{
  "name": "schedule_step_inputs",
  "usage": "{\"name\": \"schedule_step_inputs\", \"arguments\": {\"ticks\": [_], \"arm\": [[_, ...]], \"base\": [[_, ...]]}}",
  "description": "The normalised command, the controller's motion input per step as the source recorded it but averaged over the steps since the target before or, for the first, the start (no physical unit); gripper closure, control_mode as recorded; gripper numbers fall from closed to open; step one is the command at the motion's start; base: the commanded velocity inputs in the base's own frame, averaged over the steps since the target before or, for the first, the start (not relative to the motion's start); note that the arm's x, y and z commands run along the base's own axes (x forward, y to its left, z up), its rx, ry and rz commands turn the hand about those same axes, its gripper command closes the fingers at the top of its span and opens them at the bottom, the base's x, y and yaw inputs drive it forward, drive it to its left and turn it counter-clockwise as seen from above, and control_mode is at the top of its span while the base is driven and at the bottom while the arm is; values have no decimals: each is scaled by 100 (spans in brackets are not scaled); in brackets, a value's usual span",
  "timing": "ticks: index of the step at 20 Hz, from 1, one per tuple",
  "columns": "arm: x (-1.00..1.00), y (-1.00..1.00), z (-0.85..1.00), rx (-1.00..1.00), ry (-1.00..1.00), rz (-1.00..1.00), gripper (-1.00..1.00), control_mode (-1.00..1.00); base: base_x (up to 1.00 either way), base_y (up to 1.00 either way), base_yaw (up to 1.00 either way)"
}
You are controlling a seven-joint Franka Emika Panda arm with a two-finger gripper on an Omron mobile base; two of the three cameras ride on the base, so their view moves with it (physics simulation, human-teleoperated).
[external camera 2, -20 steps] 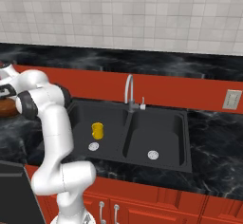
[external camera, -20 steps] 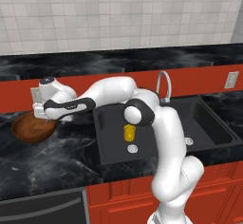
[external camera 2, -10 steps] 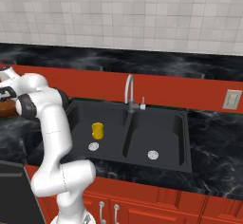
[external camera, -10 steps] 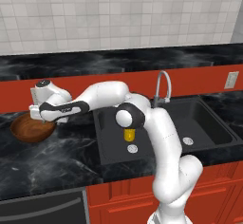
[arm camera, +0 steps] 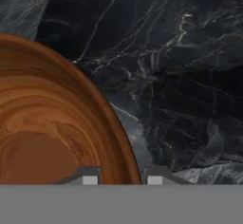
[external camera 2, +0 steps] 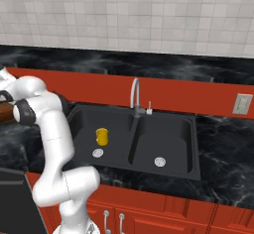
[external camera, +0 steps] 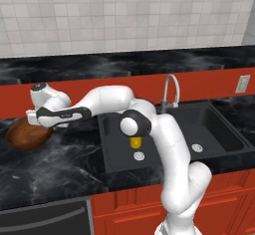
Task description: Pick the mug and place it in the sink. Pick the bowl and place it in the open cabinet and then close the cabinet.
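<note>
The brown wooden bowl (external camera: 24, 135) sits on the black counter at the far left, and a sliver of it shows at the picture's left edge (external camera 2: 4, 110). My gripper (external camera: 36, 123) is down on its right rim. From the hand, the bowl (arm camera: 47, 123) covers the left half and its rim runs between my gripper's (arm camera: 122, 179) two fingertips, one inside and one outside, closed narrow on it. The yellow mug (external camera: 134, 142) (external camera 2: 101, 136) stands upright in the left basin of the black sink (external camera: 214, 129) (external camera 2: 168, 134). The open cabinet is out of view.
A curved silver faucet (external camera: 171, 92) (external camera 2: 134, 96) rises behind the sink. A red backsplash band (external camera 2: 173, 91) and a raised black ledge run along the wall. An outlet (external camera 2: 242, 103) is at the right. A dark oven front (external camera: 45, 219) lies below the counter.
The fingers have closed from wide open down onto the bowl's rim. The hand has shifted slightly left and down toward the bowl. The mug has not moved.
</note>
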Motion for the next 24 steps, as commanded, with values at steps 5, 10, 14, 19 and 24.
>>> {"name": "schedule_step_inputs", "arguments": {"ticks": [5,10,14,19,24], "arm": [[-54,-35,55,0,-11,-6,100,-100],[-63,-70,86,8,-7,-17,100,-100],[-95,-100,63,21,-2,-23,100,-100],[-76,-99,70,19,-1,-37,100,-100],[-23,-82,67,5,-4,-49,100,-100]], "base": [[0,0,0],[0,0,0],[0,0,0],[0,0,0],[0,0,0]]}}
